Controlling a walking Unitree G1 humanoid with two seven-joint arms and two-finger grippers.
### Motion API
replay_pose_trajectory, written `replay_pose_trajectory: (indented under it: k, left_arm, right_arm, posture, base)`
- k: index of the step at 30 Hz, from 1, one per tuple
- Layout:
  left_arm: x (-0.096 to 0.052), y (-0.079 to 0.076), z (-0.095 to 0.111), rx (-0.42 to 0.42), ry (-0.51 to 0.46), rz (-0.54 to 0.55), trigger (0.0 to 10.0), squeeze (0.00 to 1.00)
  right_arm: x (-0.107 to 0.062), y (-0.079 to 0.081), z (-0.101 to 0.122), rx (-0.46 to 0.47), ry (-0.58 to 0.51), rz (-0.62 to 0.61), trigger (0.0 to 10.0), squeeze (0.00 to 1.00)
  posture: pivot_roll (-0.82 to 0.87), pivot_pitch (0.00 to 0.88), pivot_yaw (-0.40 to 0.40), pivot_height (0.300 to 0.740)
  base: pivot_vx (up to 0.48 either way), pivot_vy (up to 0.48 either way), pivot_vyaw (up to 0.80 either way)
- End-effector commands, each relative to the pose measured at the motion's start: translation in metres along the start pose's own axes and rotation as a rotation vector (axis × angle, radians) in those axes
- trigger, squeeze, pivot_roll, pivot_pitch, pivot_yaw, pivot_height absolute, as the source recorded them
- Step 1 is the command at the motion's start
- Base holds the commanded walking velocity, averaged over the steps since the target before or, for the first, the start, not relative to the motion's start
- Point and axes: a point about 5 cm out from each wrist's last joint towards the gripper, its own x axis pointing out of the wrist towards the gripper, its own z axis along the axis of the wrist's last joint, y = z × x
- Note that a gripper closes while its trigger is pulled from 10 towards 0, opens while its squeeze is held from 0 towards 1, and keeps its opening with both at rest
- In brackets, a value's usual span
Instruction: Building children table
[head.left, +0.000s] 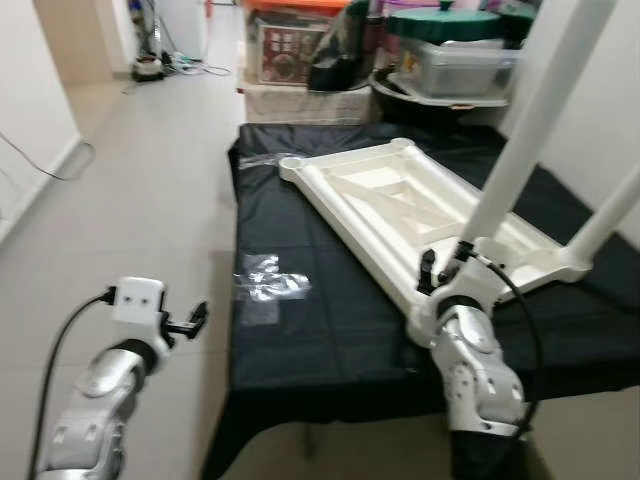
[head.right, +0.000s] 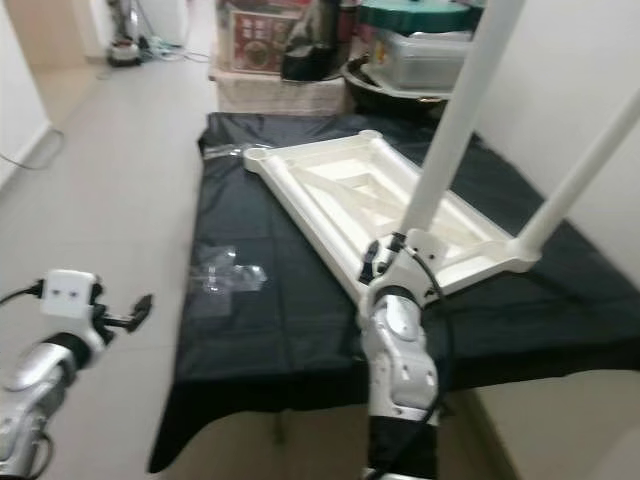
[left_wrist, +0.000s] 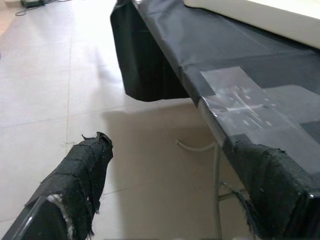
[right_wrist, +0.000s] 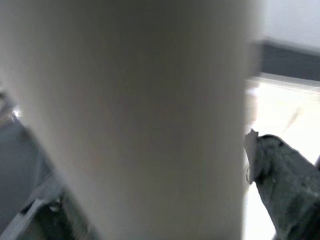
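Firstly, at far left the left gripper (head.left: 198, 318) hangs over the tiled floor (head.left: 150, 180), just off the bench (head.left: 330, 330) edge and touching nothing. Its fingers (left_wrist: 82, 172) are spread wide, with floor showing in the gap; their black wrapping is frayed at the tips. A black cable (head.left: 60, 340) runs back from the wrist and is cut off by the lower frame edge.

Next, the bench is draped in a black cover that hides its top and most of its frame; one thin metal leg (left_wrist: 216, 190) is visible under the near edge. Clear tape patches (head.left: 265, 280) lie on the cover near the left side; what they hold cannot be made out.

Further right, the white children's table top (head.left: 390, 200) lies upside down on the bench, set at an angle, its ribbed underside facing up. Two white table legs stand from it: the near leg (head.left: 530, 130) rises from the near corner, and the second leg (head.left: 612, 212) from the right corner. Both tilt rightward and are cut off by the frame.

Finally, the right gripper (head.left: 445, 270) is at the foot of the near leg, one finger (right_wrist: 280, 170) on either side of it, open around the tube. The wrist picture is blurred, and any contact is hard to resolve. Storage boxes (head.left: 455, 55) at the far end are indistinct.
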Motion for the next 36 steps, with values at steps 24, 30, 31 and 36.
replay_pose_trajectory:
  k: [24, 30, 31, 36]
  left_arm:
    - [0.007, -0.004, -0.002, 0.019, 0.007, -0.035, 10.0, 0.00]
    - [0.006, -0.003, -0.003, 0.020, 0.005, -0.032, 10.0, 0.00]
    - [0.006, -0.003, -0.003, 0.020, 0.005, -0.032, 10.0, 0.00]
    - [0.006, -0.004, -0.003, 0.019, 0.001, -0.032, 10.0, 0.00]
  right_arm:
    - [0.042, -0.028, 0.054, -0.243, 0.068, 0.651, 10.0, 0.00]
    - [0.053, -0.046, 0.047, -0.357, 0.132, 0.784, 4.1, 0.00]
    - [0.053, -0.046, 0.047, -0.357, 0.132, 0.784, 4.1, 0.00]
    - [0.059, -0.055, 0.042, -0.363, 0.164, 0.789, 0.0, 0.00]
  posture:
    - [0.03, 0.000, -0.096, 0.740]
    - [0.04, 0.000, -0.112, 0.740]
    - [0.04, 0.000, -0.112, 0.740]
    - [0.06, 0.000, -0.121, 0.740]
  base:
    - [0.000, 0.000, 0.00]
    - [0.000, 0.000, 0.00]
    - [0.000, 0.000, 0.00]
    - [0.000, 0.000, 0.00]
